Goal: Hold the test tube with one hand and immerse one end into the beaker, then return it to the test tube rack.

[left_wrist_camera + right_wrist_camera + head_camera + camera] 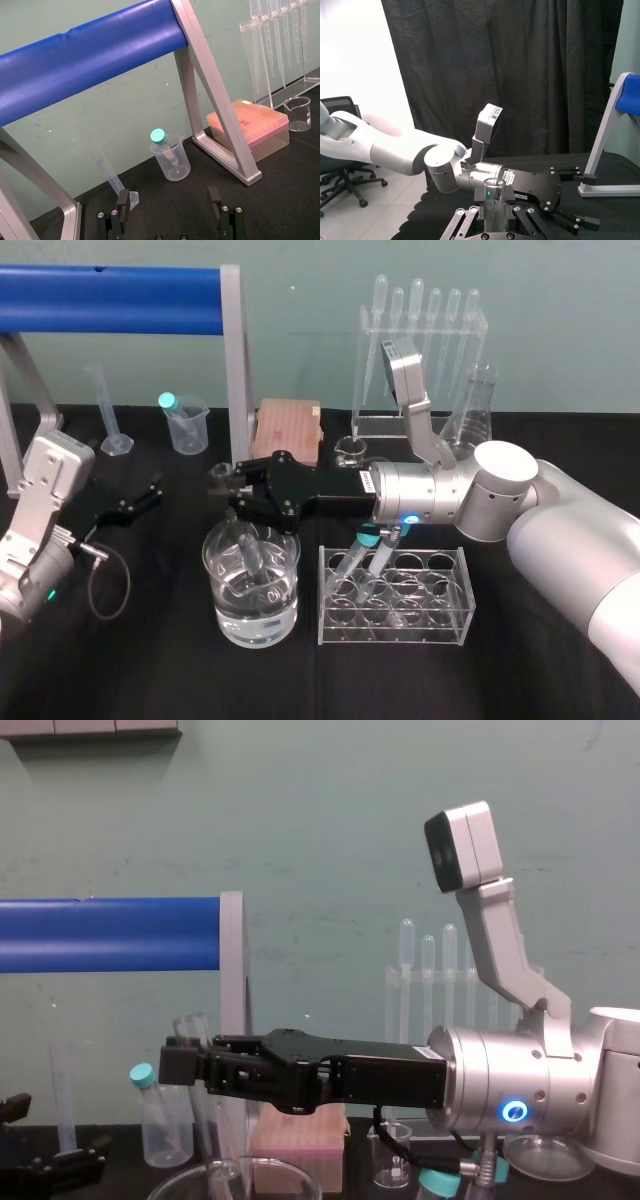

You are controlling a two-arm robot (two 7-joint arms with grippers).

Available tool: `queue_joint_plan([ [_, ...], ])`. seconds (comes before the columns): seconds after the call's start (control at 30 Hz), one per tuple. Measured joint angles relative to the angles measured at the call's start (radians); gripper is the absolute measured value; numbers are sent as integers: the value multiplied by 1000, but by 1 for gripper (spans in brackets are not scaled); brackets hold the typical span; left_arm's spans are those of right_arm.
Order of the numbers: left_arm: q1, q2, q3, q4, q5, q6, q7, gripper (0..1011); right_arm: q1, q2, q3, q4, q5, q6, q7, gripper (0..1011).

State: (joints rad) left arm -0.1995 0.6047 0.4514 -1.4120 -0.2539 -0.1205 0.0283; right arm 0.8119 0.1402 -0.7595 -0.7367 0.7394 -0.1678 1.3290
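Observation:
My right gripper [233, 496] reaches in from the right and is shut on the clear test tube [249, 552], which stands nearly upright. Its lower end is down in the water of the wide glass beaker [222, 612]. From the chest the test tube [197, 1105] runs from above the fingers down to the beaker's rim [190, 1182]. The right wrist view has the test tube's flared rim [492, 182] between the fingers [466, 219]. The clear test tube rack [440, 612] stands right of the beaker with two teal-capped tubes in it. My left gripper [133, 502] rests open at the left.
A blue bar on a grey frame [232, 350] spans the back left. Under it stand a graduated cylinder [108, 412] and a plastic cup with a teal-capped tube [186, 424]. A pink box [288, 428], a small glass beaker [350, 448], a pipette stand [420, 350] and a flask [480, 400] line the back.

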Motion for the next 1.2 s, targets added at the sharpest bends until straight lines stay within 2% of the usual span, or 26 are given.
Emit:
queue_joint_plan([
  [1.2, 0, 0, 0, 0, 0, 0, 0, 1000, 0, 0, 0, 0, 0, 0, 0, 225],
])
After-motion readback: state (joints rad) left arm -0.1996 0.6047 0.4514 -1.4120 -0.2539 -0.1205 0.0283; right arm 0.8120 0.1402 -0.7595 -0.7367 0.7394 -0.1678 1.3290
